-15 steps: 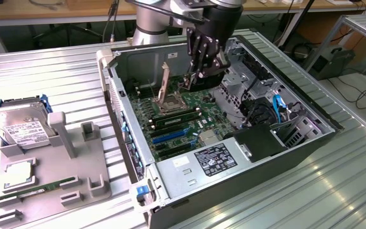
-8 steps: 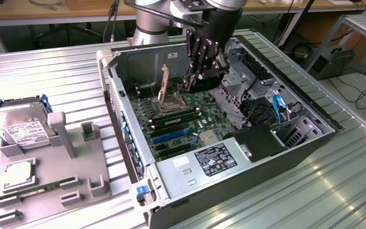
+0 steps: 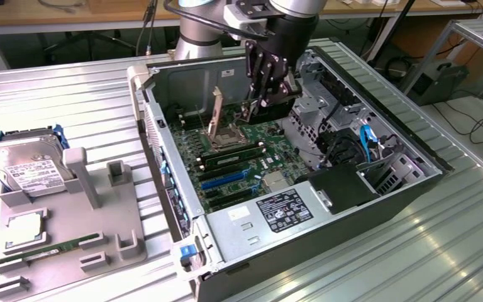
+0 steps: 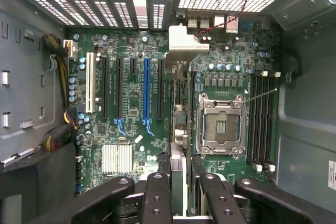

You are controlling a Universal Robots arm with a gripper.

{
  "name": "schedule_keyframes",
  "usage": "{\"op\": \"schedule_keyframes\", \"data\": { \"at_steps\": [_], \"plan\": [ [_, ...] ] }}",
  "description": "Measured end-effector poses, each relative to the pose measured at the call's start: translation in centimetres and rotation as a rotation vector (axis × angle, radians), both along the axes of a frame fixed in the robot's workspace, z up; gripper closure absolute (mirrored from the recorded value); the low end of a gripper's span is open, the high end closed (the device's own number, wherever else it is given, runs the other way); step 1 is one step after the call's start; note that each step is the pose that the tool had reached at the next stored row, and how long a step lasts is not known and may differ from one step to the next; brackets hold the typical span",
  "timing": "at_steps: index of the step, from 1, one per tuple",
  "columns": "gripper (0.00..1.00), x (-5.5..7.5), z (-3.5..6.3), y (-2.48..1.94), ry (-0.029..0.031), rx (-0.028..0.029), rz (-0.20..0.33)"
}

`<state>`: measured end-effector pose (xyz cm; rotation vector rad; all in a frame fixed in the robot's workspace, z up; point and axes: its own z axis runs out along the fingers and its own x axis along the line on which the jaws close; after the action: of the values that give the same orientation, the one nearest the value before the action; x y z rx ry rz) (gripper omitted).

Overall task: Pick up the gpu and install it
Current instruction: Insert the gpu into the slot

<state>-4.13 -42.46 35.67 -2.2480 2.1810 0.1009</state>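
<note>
Black and seen edge-on, the gpu [image 4: 179, 129] is clamped between the fingers of the claw [image 4: 179, 182], its pale bracket [image 4: 185, 45] toward the case's slot covers. In the exterior view, claw and card hang at upper centre of the frame, above the motherboard [image 3: 241, 157] inside the open computer case [image 3: 334, 207]. At lower left, a hard drive [image 3: 23, 167] rests by the grey tray [image 3: 65, 251].

Exterior view: high, off the arm, looking obliquely down over the bench [image 3: 73, 88] at the open computer case [image 3: 409, 189], mid-distance. Wrist view: close, straight down past the gripper [image 4: 178, 192] into the case. Shared: motherboard [image 3: 241, 157] with CPU socket [image 3: 224, 135] and blue slot [image 4: 146, 90].
</note>
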Motion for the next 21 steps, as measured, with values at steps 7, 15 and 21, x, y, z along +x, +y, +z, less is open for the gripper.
{"op": "schedule_keyframes", "data": {
  "at_steps": [7, 15, 21],
  "plan": [
    [0.74, -0.1, -0.36, -0.07, 0.0000, 0.0040, 0.000],
    [0.74, -0.2, -0.87, -0.18, 0.0000, 0.0083, 0.000],
    [0.74, -0.5, -1.18, -0.32, 0.0000, 0.0107, 0.000]
  ]
}}
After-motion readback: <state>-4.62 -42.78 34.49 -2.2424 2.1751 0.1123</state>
